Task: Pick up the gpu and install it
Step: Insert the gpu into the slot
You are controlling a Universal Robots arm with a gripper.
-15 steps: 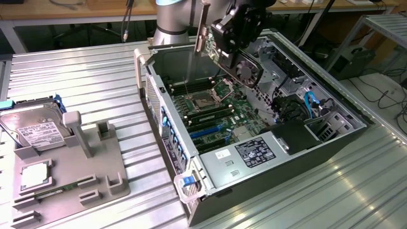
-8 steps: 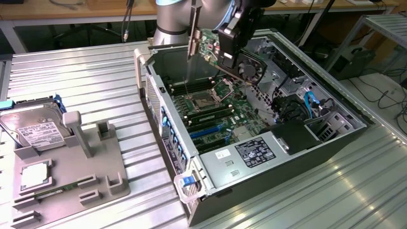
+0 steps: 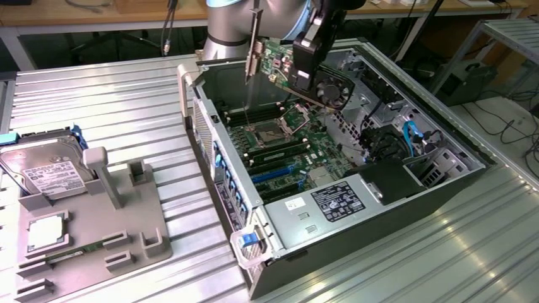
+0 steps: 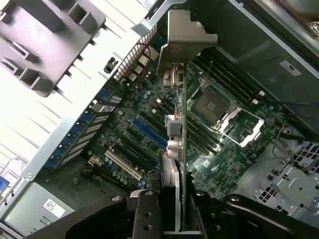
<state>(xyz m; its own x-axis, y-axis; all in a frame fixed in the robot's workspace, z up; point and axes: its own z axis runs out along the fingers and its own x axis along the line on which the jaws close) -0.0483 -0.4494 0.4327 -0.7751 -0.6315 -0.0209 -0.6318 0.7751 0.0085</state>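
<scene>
Tool (image 4: 177,216) found pinching the gpu (image 3: 282,63) along one edge, card held clear above the motherboard (image 3: 324,142) inside the open case (image 3: 379,252), long axis tilted, bracket (image 4: 187,35) end farthest from the tool, blue slot (image 4: 149,133) beneath, not yet engaged.

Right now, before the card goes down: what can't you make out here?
Wrist view: thin dark gpu with pale metal bracket is edge-on between the jaws; its fan face and the green motherboard strip behind it are hidden.
Exterior view: grey robot arm cut off by the top edge.
Exterior view: silver hard drive, label print too small to read.
</scene>
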